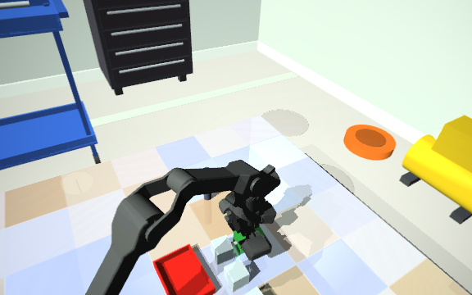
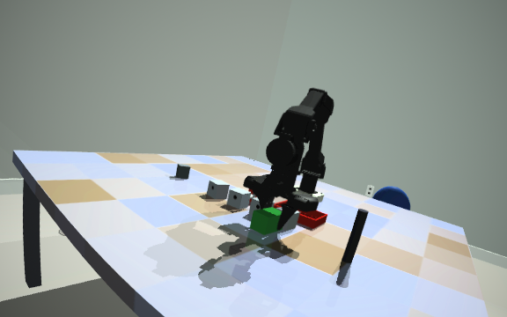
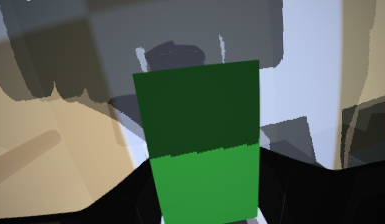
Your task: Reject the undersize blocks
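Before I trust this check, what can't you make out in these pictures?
- Gauge's pin tip: wrist view, behind its green body.
- Nearest block's hole: exterior view, partly behind the gauge.
- Tray's near corner: top view, cut off by the bottom edge.
- Hole sizes: exterior view, too small.
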`<state>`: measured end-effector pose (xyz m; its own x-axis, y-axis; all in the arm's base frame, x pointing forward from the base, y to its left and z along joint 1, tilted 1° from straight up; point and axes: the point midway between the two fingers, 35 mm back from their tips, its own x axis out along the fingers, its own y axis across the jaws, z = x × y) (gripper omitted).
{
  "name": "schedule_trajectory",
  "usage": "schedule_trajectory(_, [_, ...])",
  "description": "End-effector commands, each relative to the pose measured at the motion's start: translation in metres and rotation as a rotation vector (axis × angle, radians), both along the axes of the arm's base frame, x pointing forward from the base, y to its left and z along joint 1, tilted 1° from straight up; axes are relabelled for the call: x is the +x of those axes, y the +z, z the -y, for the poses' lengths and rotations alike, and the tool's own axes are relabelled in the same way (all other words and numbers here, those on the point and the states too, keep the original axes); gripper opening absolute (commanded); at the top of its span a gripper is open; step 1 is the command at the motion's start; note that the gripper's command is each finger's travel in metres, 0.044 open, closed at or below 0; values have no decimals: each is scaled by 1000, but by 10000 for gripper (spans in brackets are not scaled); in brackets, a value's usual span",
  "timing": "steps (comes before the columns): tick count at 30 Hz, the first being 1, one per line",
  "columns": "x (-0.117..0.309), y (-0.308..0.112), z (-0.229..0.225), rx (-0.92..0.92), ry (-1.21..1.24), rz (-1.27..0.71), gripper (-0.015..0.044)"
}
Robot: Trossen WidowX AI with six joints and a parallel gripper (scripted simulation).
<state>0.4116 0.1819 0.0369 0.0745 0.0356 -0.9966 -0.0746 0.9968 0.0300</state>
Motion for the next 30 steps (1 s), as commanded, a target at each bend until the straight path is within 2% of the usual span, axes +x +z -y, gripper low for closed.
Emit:
schedule_trajectory(1, [0,6,0,6,-6,17,0])
schedule_trajectory(30, [-10,5,0,6,-6,15,0])
